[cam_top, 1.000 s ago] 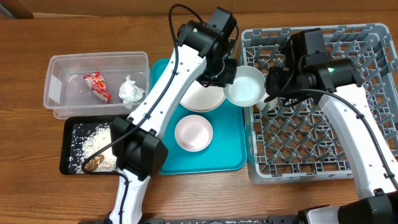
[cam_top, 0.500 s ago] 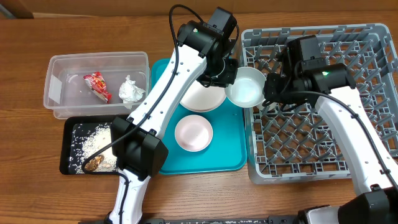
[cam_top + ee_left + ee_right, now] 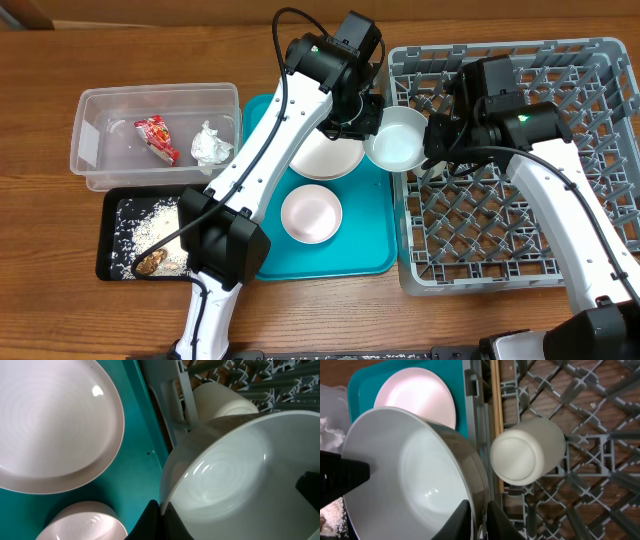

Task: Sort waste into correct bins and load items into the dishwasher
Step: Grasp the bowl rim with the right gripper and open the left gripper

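Observation:
A white bowl (image 3: pixel 397 140) hangs tilted between the teal tray and the dishwasher rack (image 3: pixel 520 230). My left gripper (image 3: pixel 370 128) is shut on its left rim, seen up close as the left gripper (image 3: pixel 161 507) pinching the bowl (image 3: pixel 235 475). On the opposite rim, my right gripper (image 3: pixel 430 140) has a finger on each side; the right wrist view shows the right gripper (image 3: pixel 480 510) closing on the bowl (image 3: pixel 415 470). A white cup (image 3: pixel 527 450) lies in the rack. The large plate (image 3: pixel 325 155) and a second bowl (image 3: pixel 311 214) sit on the tray.
The teal serving tray (image 3: pixel 350 255) lies beside the rack. At the left, a clear tub (image 3: pixel 100 110) holds the red wrapper (image 3: pixel 156 137) and white napkin (image 3: pixel 211 143). Below it, a black tray (image 3: pixel 110 260) holds rice scraps (image 3: pixel 150 230).
My right gripper has come a little down to the bowl's rim and narrowed onto it. The left gripper has kept its hold and barely moved.

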`<action>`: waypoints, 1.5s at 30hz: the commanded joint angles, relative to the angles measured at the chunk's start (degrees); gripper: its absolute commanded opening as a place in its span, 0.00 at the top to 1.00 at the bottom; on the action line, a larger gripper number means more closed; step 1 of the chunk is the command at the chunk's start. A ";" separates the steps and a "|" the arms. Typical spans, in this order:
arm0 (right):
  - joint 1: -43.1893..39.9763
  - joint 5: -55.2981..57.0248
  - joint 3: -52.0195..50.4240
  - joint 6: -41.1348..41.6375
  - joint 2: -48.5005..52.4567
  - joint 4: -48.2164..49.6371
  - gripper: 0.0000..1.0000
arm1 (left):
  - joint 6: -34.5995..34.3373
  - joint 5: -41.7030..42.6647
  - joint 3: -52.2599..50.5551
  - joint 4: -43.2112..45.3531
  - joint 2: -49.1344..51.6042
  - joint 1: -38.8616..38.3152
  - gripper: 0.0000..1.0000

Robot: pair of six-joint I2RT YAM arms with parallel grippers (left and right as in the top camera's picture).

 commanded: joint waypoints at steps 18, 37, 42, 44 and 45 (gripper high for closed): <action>0.00 0.13 -0.33 -0.02 0.02 3.58 0.96 | 0.92 1.20 1.92 -0.02 -0.02 -0.11 0.96; 0.00 8.20 -0.33 -0.04 0.02 7.72 0.96 | 1.03 7.17 4.87 0.33 -0.07 1.20 0.71; -0.13 21.27 -0.33 -0.02 0.02 10.73 0.96 | 1.33 12.96 12.17 -2.27 -0.15 4.11 0.70; -0.17 26.97 -0.33 -0.04 0.02 12.41 0.96 | 1.31 14.45 14.69 -3.15 -0.15 5.20 0.69; -0.17 30.12 -0.33 -0.07 0.02 13.53 0.96 | 1.31 15.15 15.69 -3.63 -0.15 5.73 0.69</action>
